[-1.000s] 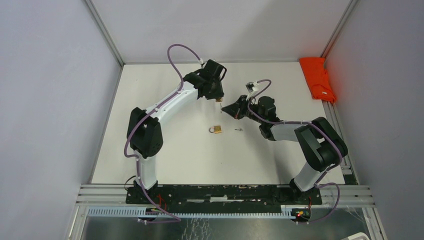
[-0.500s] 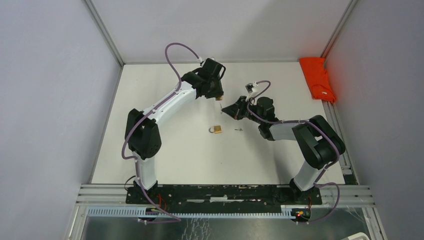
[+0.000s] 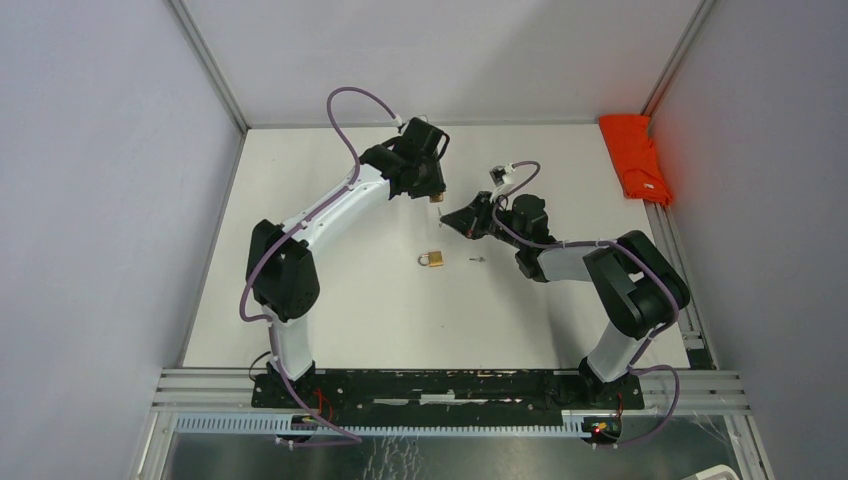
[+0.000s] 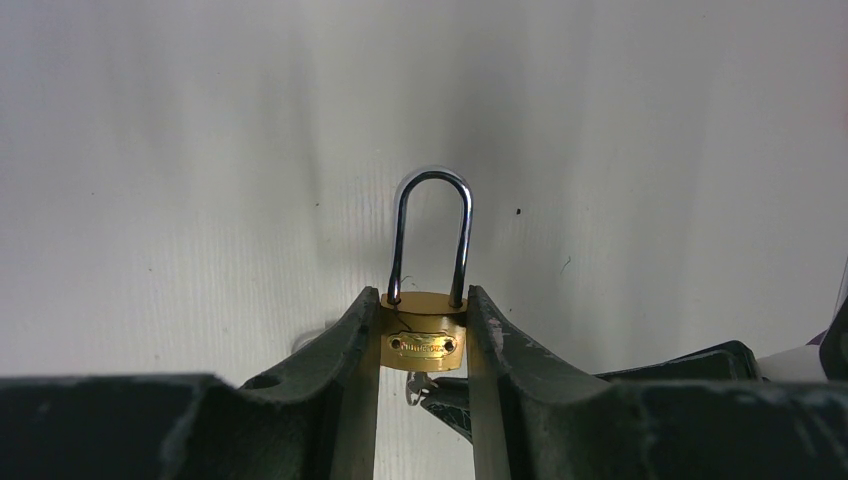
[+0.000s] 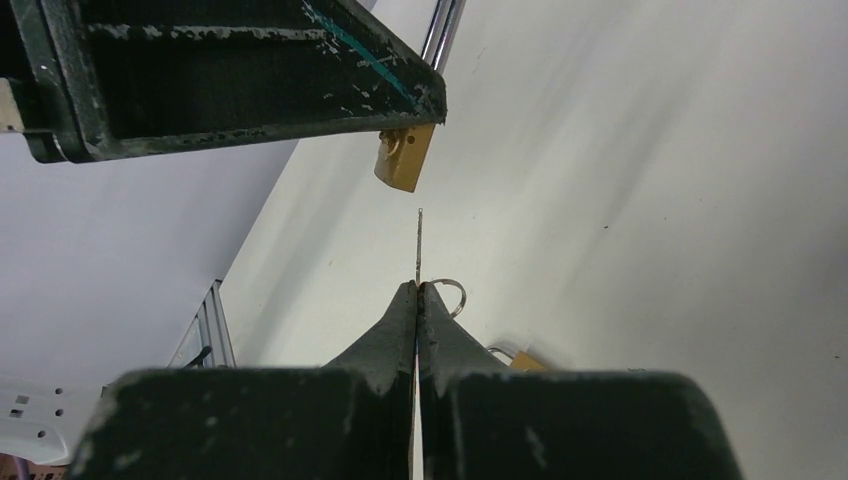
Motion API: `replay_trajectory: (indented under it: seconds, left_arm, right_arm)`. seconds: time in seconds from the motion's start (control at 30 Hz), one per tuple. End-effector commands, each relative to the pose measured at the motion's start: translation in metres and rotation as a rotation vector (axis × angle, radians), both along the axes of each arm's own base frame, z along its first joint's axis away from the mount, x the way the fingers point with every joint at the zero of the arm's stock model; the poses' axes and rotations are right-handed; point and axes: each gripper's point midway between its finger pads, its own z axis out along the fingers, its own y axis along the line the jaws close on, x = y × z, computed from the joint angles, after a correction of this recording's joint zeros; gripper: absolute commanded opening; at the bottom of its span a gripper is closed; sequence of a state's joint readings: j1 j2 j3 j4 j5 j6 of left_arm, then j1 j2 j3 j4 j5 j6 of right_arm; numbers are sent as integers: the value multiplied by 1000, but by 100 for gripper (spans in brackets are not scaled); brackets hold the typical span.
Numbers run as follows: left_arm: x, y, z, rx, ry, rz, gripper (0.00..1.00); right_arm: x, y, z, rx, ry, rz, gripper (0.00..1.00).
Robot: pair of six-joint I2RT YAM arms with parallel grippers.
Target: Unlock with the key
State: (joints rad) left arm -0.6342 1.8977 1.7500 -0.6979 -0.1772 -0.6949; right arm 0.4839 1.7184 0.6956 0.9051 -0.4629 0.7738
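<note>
Little has moved over the last second: only the elbow of the white-and-black left arm (image 3: 330,205) has been drawn slightly leftward, and both grippers are kept almost where they were. A flat white table (image 3: 330,300) is seen from above, with a crumpled orange-red cloth (image 3: 636,157) at its far right edge. The matching right arm (image 3: 600,265) is reached in toward the left one near the table's middle. A small brass padlock with a silver steel shackle (image 4: 424,345) is clamped by its body between the fingers of the left gripper (image 4: 422,300) and held above the table. Both shackle legs are seated in the body, so it is judged still locked. A thin silver key (image 5: 418,245) is pinched in the closed right gripper (image 5: 418,290), its blade pointed at the padlock's underside with a gap between them. Insertion and turning are left to do. A second brass padlock (image 3: 431,259) lies unused on the table below.
</note>
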Motion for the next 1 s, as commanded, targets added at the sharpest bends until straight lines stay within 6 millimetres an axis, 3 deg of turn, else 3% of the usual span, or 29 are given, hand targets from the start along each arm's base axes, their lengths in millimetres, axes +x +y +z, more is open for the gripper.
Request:
replay_trajectory:
  seconds: [0.0, 0.73, 0.97]
  left_arm:
    - [6, -5, 31, -73, -77, 24, 2]
    - [7, -3, 25, -65, -72, 37, 2]
    - [7, -3, 30, -75, -82, 36, 2]
  right_arm:
    - [7, 7, 31, 54, -82, -5, 0]
    - [8, 4, 47, 94, -117, -61, 0]
    - [10, 4, 42, 91, -97, -73, 0]
